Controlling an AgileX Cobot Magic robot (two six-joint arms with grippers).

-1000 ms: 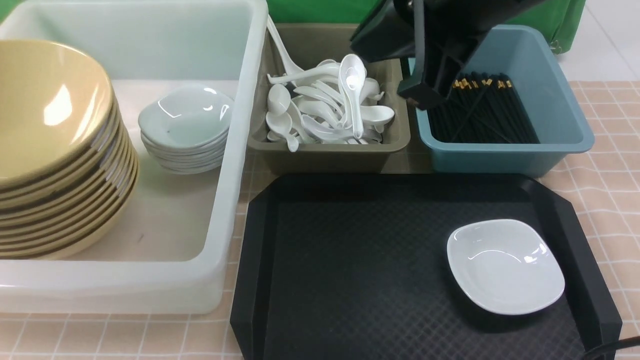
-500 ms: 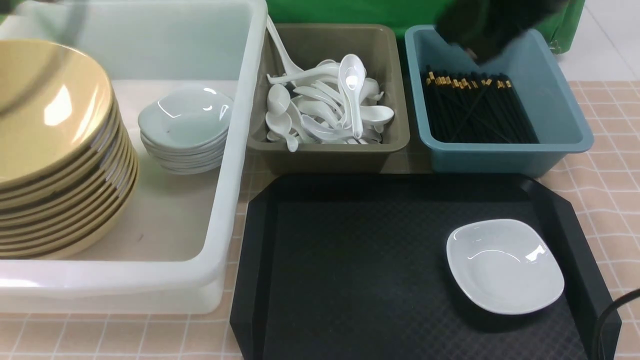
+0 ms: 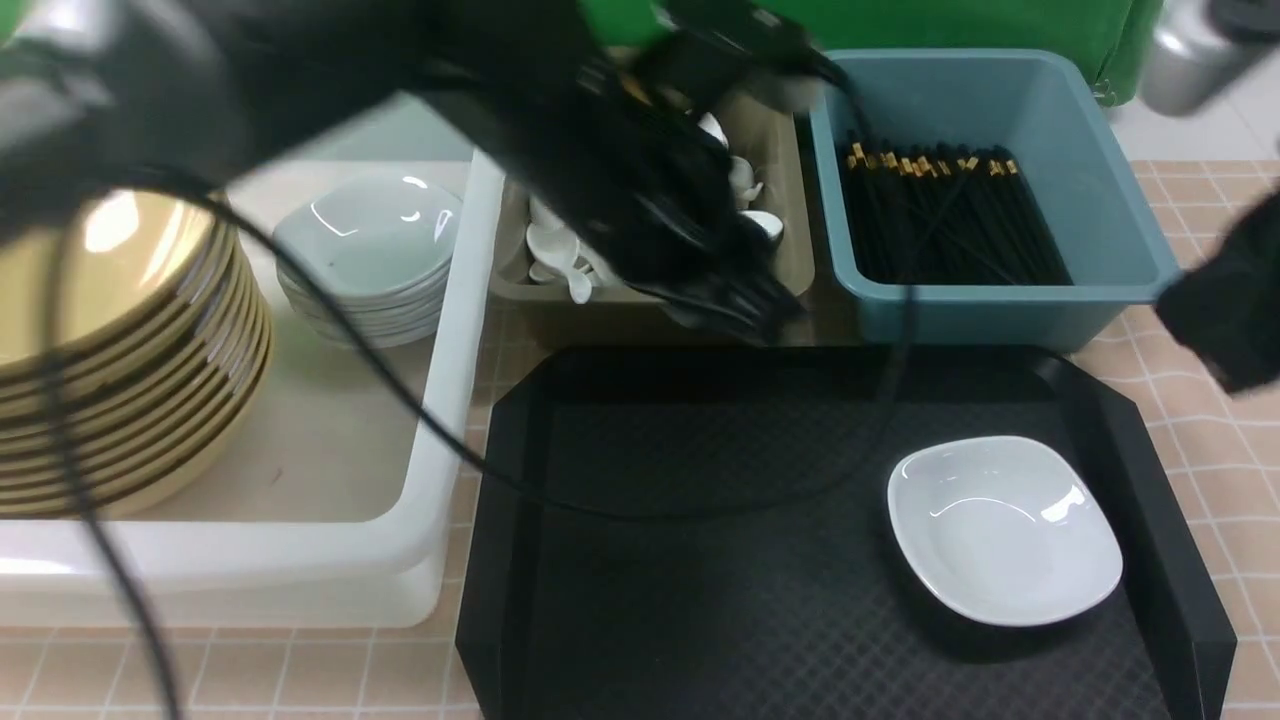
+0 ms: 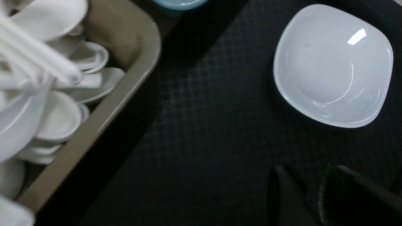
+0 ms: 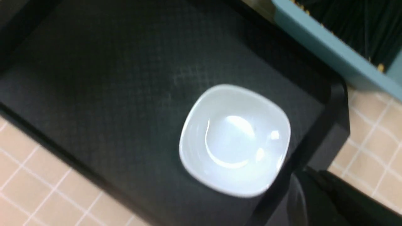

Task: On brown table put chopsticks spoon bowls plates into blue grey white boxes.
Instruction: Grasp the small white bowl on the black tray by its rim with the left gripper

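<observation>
The left gripper (image 4: 303, 175) hangs over the black tray (image 4: 201, 141), fingers a little apart, nothing between them. The lone white plate (image 4: 333, 62) lies on the tray beyond its fingertips, clear of them. The grey bin (image 4: 103, 110), heaped with spoons (image 4: 59, 116), sits off to one side of it. The right gripper (image 5: 298, 185) is pinched closed and empty, its tips high above the table, clear of the plate. Past the plate stands the blue bin (image 5: 326, 53), packed with chopsticks (image 5: 355, 28).
</observation>
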